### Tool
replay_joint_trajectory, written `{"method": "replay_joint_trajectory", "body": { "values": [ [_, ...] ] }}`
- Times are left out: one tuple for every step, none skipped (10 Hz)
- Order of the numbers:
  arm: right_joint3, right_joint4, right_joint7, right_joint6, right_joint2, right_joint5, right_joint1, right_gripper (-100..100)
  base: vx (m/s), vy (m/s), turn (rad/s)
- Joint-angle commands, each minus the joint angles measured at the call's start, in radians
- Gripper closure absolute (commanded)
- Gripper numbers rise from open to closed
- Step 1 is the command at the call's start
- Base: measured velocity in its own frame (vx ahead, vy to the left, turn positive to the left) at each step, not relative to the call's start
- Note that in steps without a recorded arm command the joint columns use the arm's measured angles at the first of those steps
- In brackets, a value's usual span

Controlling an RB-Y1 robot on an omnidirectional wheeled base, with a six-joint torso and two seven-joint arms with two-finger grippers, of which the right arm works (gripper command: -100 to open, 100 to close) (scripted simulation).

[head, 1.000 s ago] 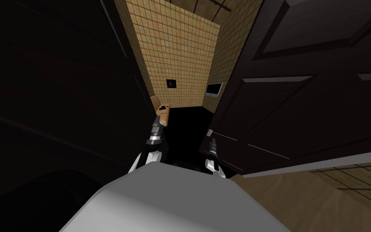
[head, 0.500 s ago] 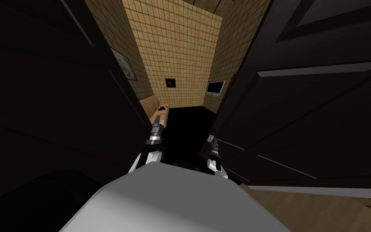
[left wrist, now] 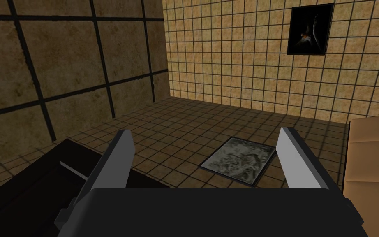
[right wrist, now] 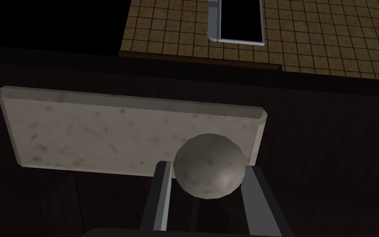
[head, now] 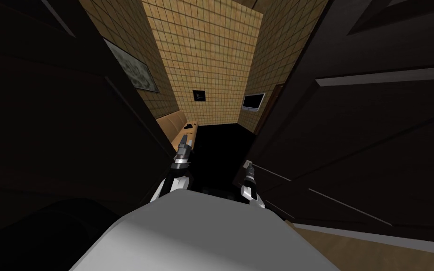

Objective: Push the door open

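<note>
- At the doorway's right side, gripping the knob [right wrist: 209, 165] with the right hand [head: 247, 165], fingers clenched on both its sides, just in front of a pale plate [right wrist: 131, 131].
- Facing a dark panelled door [head: 362, 131], swung partway into a tiled room, its free edge by the knob.
- Carrying the left hand [left wrist: 204, 131] released, fingers wide with nothing between, reaching into the gap near a tan seat [head: 173, 126].
- Judged step: mid-push, with the door partly open and not yet wide.
- Next, likely: pressing forward through the knob and following the door's arc to the right, or letting go and pushing on the panel itself.
- Minding edges: a dark jamb [head: 70, 117], or perhaps a wall, close on the left; the door's edge close on the right; a narrow gap between.
- Ahead, open room: tiled wall [head: 206, 56] well beyond, with a black area [head: 221, 150] low in the gap.
</note>
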Motion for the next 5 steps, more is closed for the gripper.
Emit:
{"method": "replay_joint_trajectory", "body": {
  "values": [
    [0.0,0.001,0.0,-0.001,0.001,0.0,0.001,100,-0.022,0.005,0.003],
    [0.0,0.001,0.0,-0.001,0.001,0.0,0.001,100,-0.013,0.004,-0.001],
    [0.0,0.001,0.0,-0.001,0.001,0.0,0.001,100,-0.008,0.004,-0.002],
    [0.0,0.001,0.0,-0.001,0.001,0.0,0.001,100,0.0,0.0,0.0],
    [-0.014,0.002,0.005,0.003,-0.015,-0.009,0.003,100,0.12,0.015,-0.022]
  ]
}}
